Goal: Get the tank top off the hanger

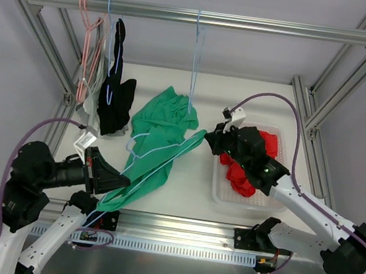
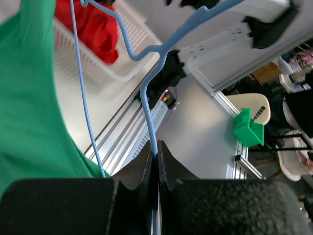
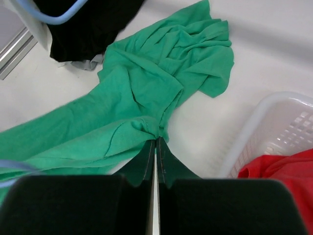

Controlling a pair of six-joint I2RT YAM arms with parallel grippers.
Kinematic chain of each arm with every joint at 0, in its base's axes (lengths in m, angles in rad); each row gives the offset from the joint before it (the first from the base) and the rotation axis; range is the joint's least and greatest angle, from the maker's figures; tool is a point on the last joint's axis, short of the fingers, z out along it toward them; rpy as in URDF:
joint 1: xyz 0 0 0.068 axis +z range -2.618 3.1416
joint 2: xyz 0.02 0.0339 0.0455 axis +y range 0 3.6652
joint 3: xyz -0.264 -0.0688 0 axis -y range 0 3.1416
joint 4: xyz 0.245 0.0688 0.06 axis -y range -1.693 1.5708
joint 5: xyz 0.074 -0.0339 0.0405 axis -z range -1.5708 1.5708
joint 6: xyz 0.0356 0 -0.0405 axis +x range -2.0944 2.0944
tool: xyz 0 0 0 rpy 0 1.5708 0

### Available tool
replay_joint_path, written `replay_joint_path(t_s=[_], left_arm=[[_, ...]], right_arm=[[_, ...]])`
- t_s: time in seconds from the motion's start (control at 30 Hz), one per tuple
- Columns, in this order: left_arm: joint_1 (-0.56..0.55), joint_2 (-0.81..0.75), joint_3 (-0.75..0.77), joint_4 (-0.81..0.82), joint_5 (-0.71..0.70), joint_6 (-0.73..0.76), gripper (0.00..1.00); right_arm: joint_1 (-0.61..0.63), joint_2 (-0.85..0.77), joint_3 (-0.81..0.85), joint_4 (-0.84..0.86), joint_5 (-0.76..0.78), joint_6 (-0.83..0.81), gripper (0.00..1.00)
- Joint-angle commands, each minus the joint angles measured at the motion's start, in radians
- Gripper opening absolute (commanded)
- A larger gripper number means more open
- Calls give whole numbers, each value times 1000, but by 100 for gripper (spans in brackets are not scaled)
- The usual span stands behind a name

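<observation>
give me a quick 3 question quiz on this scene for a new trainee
1. Multiple choice: what is the left gripper shut on?
A) the blue hanger
B) a pink hanger
C) nothing
2. True or false: the right gripper is pinching the green tank top.
3. Fill in: the white basket holds a ____ garment.

Key: 1 A; 2 true; 3 red.
</observation>
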Motion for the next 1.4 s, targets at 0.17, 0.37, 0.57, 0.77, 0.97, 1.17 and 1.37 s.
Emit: replay_joint_path(t_s=[0.17, 0.37, 0.57, 0.77, 0.97, 1.17, 1.37], left_arm=[[2, 12, 34, 770, 150, -170, 0], [2, 110, -54, 1387, -87, -294, 0], [2, 249, -16, 1682, -301, -254, 0], [2, 361, -112, 1936, -287, -228, 0], [2, 368, -248, 2153, -280, -230, 0], [2, 147, -271, 1618, -379, -9, 0], [2, -86, -346, 1004, -554, 43, 0]], right_arm=[[-43, -286, 216, -140, -307, 57, 0], [-23, -360, 284, -113, -544, 198, 0], [102, -296, 316, -100, -587, 248, 0], [225, -127, 244, -97, -420, 202, 0], [286, -58, 147, -113, -194, 177, 0], [349, 14, 90, -132, -167, 157, 0], [376, 51, 69, -119, -133, 150, 57]])
